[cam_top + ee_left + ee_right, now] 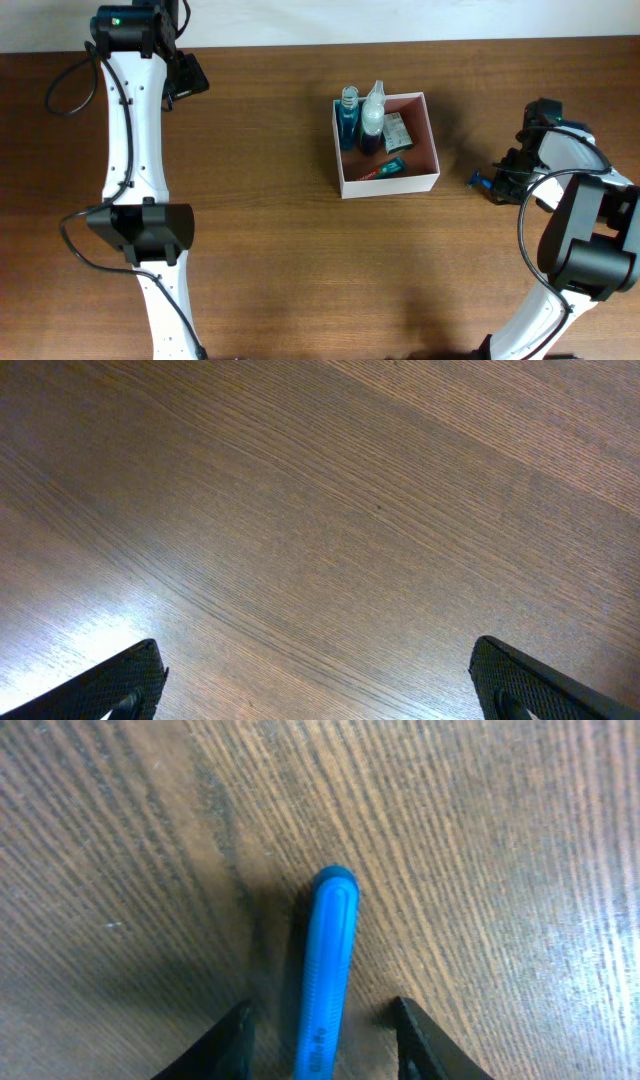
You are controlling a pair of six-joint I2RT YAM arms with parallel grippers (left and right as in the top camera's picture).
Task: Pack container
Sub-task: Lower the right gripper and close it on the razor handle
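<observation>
The right claw (322, 1020) is low over the table (270, 250) with its jaws partly spread on either side of a blue handle (325, 960). A strip of wood shows between the handle and each finger (232, 1035), so nothing is pinched. The handle lies flat on the table, running straight out from between the jaws, and its rounded tip sits just past them (what sort of tool it belongs to cannot be told from here). From overhead the same blue piece (480, 181) pokes out on the claw's left. Further to the left of the right claw, and slightly farther out, stands the container (390, 185), upright and open-topped, apart from the claw with bare table between them. Inside it, against the side away from the right claw, are a blue bottle (348, 115) and a clear bottle (373, 112), side by side. A packet (398, 130) lies nearer the claw's side, and a tube (385, 170) lies along the near wall. Well beyond the container, the left claw (320, 680) is spread wide over bare wood, only its two black fingertips (110, 685) showing, with nothing between them.
</observation>
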